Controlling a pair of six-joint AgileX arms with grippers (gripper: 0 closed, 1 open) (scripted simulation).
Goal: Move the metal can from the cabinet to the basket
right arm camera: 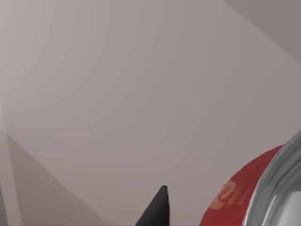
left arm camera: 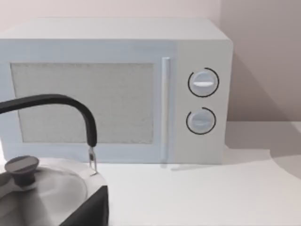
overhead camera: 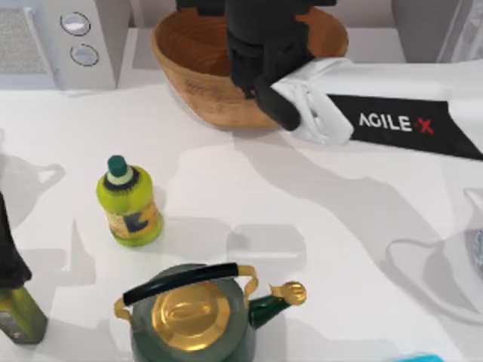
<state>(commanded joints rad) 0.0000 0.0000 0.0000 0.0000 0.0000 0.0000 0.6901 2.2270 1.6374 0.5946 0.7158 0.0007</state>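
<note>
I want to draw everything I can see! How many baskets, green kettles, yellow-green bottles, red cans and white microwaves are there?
Basket: 1
Green kettle: 1
Yellow-green bottle: 1
Red can: 1
White microwave: 1
Total: 5

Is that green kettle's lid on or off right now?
On. In the top view the gold lid sits centred on the green kettle, under its black handle, covering the opening.
</note>
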